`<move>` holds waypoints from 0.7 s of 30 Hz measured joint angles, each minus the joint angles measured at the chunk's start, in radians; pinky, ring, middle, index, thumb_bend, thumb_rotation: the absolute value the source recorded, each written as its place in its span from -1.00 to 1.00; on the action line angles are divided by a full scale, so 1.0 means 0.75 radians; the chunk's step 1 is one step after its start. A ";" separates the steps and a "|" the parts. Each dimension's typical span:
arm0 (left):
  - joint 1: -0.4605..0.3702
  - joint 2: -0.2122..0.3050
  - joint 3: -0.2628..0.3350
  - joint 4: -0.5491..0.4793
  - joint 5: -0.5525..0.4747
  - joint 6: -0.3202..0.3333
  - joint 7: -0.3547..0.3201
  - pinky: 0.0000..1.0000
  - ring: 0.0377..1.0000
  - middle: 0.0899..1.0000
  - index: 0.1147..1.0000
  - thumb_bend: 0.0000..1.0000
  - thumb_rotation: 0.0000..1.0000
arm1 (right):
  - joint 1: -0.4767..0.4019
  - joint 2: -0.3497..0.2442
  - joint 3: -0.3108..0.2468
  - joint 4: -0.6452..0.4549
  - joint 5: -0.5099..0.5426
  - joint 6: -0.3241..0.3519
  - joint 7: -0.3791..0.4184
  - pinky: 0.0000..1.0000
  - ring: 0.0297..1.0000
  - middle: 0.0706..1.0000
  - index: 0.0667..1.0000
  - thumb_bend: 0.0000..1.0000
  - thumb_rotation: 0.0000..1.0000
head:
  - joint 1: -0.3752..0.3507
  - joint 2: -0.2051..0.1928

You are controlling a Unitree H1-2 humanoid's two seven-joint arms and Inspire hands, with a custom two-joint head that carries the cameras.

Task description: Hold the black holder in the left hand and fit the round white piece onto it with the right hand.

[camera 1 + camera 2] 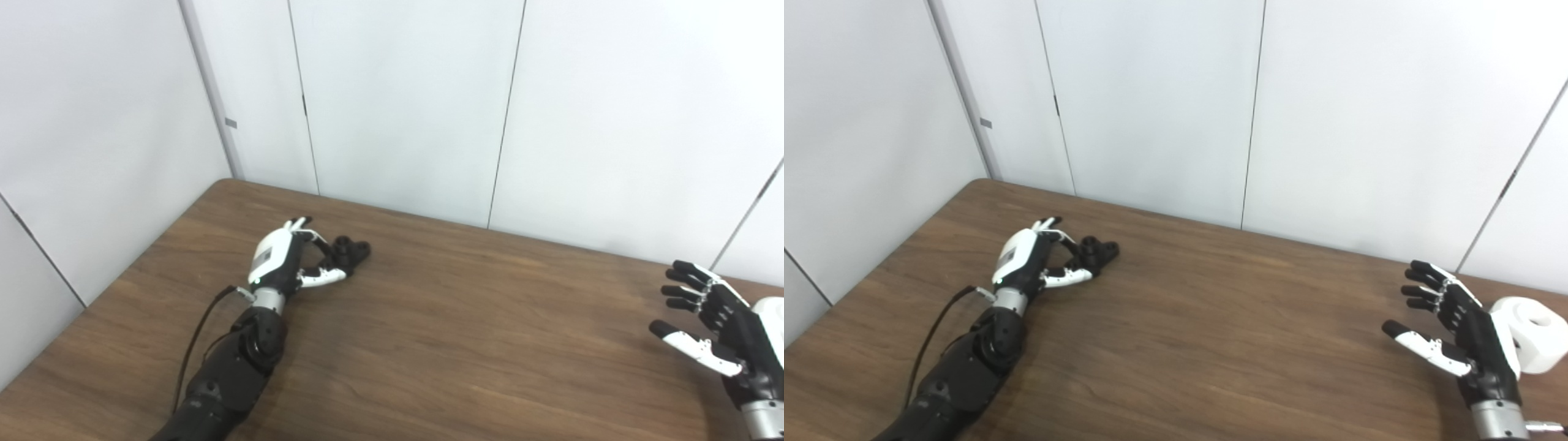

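Presently: left robot hand (288, 260) at the far-left of the table (465, 343), fingers curled around the black holder (350, 251), which rests on the wood; grip looks partial. Right robot hand (1454, 334) spread wide, holding nothing, just beside the round white piece (1534, 343). Advice: firm the holder grasp before lifting; close on the piece's rim squarely.
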 measured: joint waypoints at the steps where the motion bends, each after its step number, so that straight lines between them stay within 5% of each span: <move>1: -0.002 0.000 -0.007 0.001 0.001 -0.012 -0.004 1.00 1.00 0.87 -0.17 0.05 -0.88 | 0.004 0.000 0.000 -0.007 -0.005 0.000 0.000 0.39 0.42 0.54 0.57 0.42 -0.34 | -0.006 0.002; 21: -0.105 -0.065 -0.234 0.096 0.005 -0.322 -0.172 1.00 1.00 0.93 -0.17 0.05 -0.88 | 0.015 0.006 0.001 -0.033 -0.013 0.000 -0.008 0.38 0.44 0.60 0.59 0.38 -0.39 | -0.119 0.016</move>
